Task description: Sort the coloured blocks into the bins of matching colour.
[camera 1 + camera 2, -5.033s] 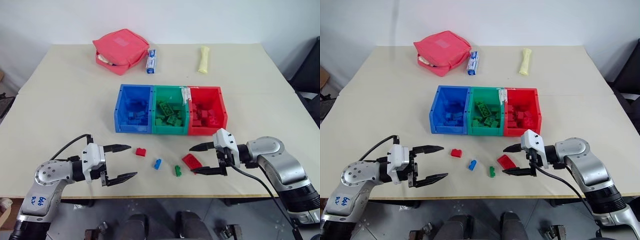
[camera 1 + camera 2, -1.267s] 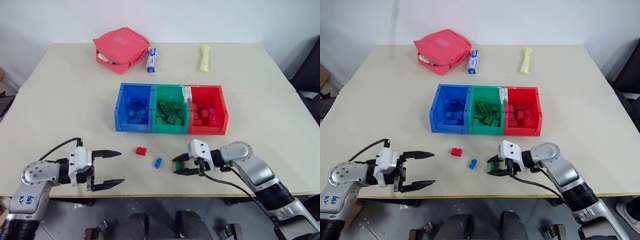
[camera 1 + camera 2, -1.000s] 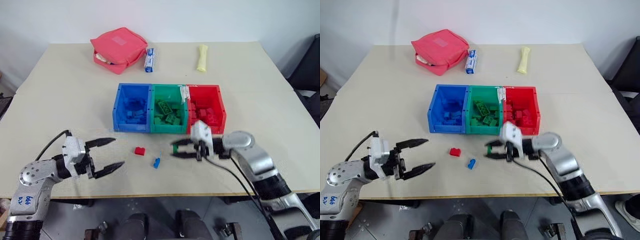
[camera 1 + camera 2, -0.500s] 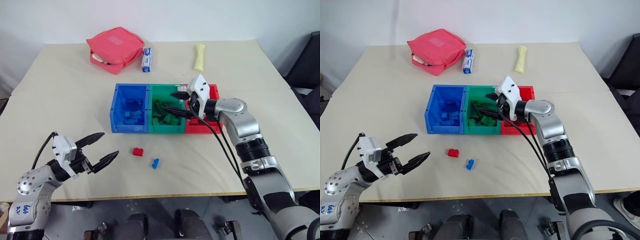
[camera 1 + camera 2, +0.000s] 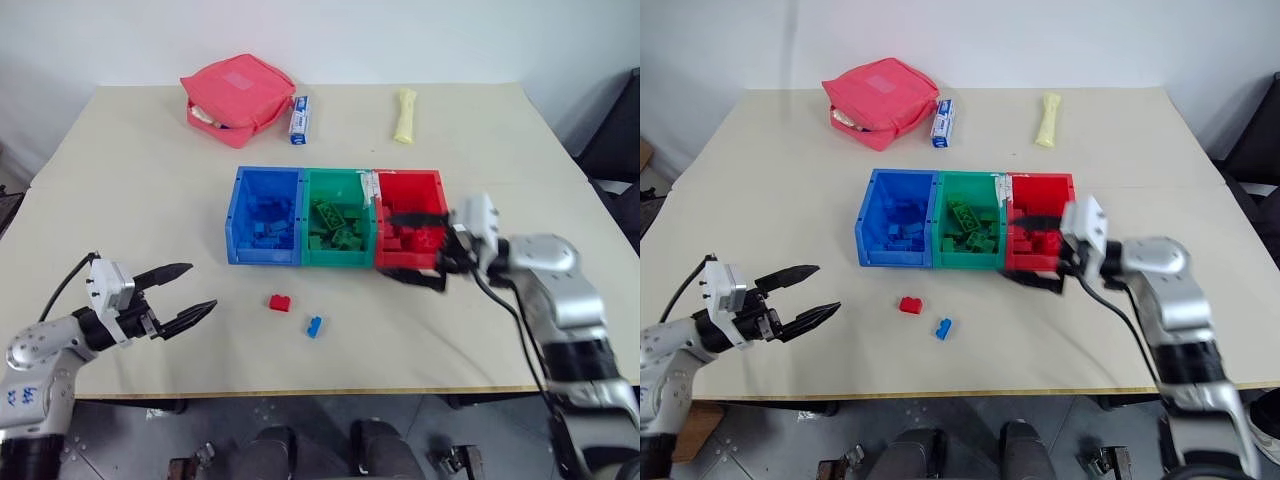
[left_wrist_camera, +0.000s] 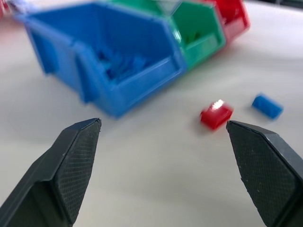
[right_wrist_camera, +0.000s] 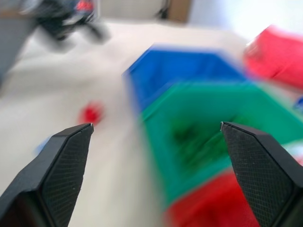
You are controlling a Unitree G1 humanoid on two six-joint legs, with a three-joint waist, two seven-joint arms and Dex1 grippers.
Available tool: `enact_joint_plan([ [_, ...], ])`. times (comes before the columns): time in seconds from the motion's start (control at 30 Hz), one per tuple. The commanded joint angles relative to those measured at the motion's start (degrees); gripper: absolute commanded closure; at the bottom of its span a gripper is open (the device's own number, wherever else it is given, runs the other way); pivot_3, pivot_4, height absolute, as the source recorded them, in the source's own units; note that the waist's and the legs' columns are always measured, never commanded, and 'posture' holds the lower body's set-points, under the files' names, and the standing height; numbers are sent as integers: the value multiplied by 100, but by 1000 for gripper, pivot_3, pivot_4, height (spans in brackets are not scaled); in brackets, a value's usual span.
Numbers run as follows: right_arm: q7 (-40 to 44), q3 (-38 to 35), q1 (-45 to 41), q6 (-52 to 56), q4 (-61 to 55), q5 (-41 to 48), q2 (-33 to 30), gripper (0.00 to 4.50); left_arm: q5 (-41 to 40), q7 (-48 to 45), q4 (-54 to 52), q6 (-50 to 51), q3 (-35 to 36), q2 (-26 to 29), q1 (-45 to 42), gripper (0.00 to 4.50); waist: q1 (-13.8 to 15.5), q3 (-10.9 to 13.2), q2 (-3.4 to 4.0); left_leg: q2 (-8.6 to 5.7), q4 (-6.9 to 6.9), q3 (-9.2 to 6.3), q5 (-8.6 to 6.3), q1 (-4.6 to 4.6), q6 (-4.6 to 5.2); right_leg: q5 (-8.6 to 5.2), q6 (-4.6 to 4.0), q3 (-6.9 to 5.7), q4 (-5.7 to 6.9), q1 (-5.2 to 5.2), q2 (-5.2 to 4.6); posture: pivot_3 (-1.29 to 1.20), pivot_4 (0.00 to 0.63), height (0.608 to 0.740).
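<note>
The left fingers [image 5: 185,292] are standing wide apart and empty near the worktop's [image 5: 140,190] front edge, bare surface lying ahead of them. Beyond their tips are sitting the red block [image 5: 281,302] and blue block [image 5: 314,326]. The right fingers [image 5: 415,248], spread and empty, are hovering at the red bin's [image 5: 412,262] front wall, beside the green bin [image 5: 338,259] and blue bin [image 5: 262,256].

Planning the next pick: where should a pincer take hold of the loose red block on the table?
Probably from above, fingers closing across the two short sides of the red block. It lies flat and low on the table, apart from the blue block, so both sides look free.
</note>
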Motion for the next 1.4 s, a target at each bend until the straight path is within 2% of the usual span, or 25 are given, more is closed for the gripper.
enact_joint_plan([
  [0.03, 262, -468, 484, 77, -539, 431, -353, 9, -7, -565, 176, 115, -137, 316, -288, 0, -10, 0, 1, 0, 1, 2, -1, 1, 1, 0, 0, 3, 0, 1, -1, 0, 150, 740],
  [0.13, 110, -700, 884, 8, -621, 491, -388, 9, -1, -794, -151, 301, -400, 447, -464, 0, -58, 0, 1, 2, 5, 13, 1, 8, 1, 0, 0, 15, -4, 2, -1, 0, 150, 740],
  [0.2, 137, -726, 1143, -315, -655, 335, -367, 9, -93, -710, -683, 646, -555, 475, -455, 0, -63, 0, 1, 7, -2, 12, 0, 19, -1, 0, 0, 17, -3, 7, 3, 0, 150, 740],
  [0.3, -182, -800, 1440, -216, -1059, 453, -242, 9, -330, -550, -1783, 1432, -911, 563, -310, 0, -56, 0, 1, 8, -8, 10, -1, 17, 0, 0, 0, 20, 5, 5, 3, 0, 150, 740],
  [0.4, -414, -834, 1841, -254, -1354, 408, -181, 9, -155, -61, -2699, 2085, -1546, 454, -310, 0, -47, 0, 1, 7, -8, 11, -2, 13, 2, 0, 0, 25, 10, 4, 3, 0, 150, 740],
  [0.57, -758, -941, 2228, -116, -1799, 528, -191, 9, 4, 1390, -3833, 3967, -2623, 78, -1133, 0, 77, 2, -2, 3, 9, 13, -2, 14, 5, 1, 2, 32, 7, 9, 5, 0, 150, 740],
  [0.63, -901, -918, 2288, -45, -1958, 541, -179, 9, 99, 1747, -4014, 4483, -2974, -58, -1419, 0, 93, 1, -1, 3, 14, 12, -1, 15, 4, 1, 2, 33, 6, 10, 7, 0, 150, 740],
  [0.7, -1017, -883, 2360, -29, -2098, 536, -139, 9, 880, 2344, -3873, 4827, -3787, -180, -1841, 0, 118, 1, -2, 2, 14, 11, 0, 23, 3, 0, 2, 33, 10, 15, 10, 0, 150, 740],
  [0.77, -1107, -846, 2417, 9, -2247, 543, -119, 9, 1200, 2564, -3792, 5008, -4196, -222, -2071, 0, 126, 1, -2, 0, 12, 13, 1, 27, 2, 0, 2, 35, 10, 19, 13, 0, 150, 740],
  [0.9, -1287, -845, 2503, 77, -2494, 563, -85, 9, 1205, 2540, -3723, 5347, -4466, -335, -2283, 0, 132, 1, -2, 2, 11, 15, 2, 27, 0, 0, 2, 36, 19, 17, 15, 0, 150, 740],
  [0.97, -1331, -879, 2559, 77, -2553, 571, -86, 9, 1237, 2672, -3627, 5277, -4398, -572, -2292, 0, 148, 1, -2, 1, 12, 15, 2, 31, 0, 0, 2, 37, 16, 20, 14, 0, 150, 740],
  [1.0, -1336, -913, 2628, 62, -2585, 580, -85, 0, 1227, 2636, -3544, 5238, -4427, -656, -2326, 298, 161, 1, -2, 0, 12, 16, 2, 37, 0, 0, 2, 37, 11, 27, 13, 0, 150, 740],
  [1.07, -1330, -952, 2771, 27, -2629, 578, -89, 0, 1263, 2579, -3362, 5197, -4497, -758, -2396, 588, 239, 2, -4, 0, 11, 14, 2, 50, 1, 0, 2, 36, 2, 44, 13, 0, 150, 740],
  [1.17, -1225, -976, 2989, -118, -2654, 521, -123, 0, 1286, 2556, -3106, 5207, -4496, -884, -2460, 1445, 251, 3, -4, -1, 7, 0, -1, 82, 5, 0, 3, 31, -36, 101, 14, 0, 150, 740],
  [1.4, -1124, -1045, 3235, -460, -2463, 434, -104, 0, 1351, 2577, -2963, 4963, -4348, -1043, -2327, 3644, 239, 2, -4, 0, 6, 0, -2, 87, 6, 0, 5, 33, -40, 107, 14, 0, 150, 740],
])
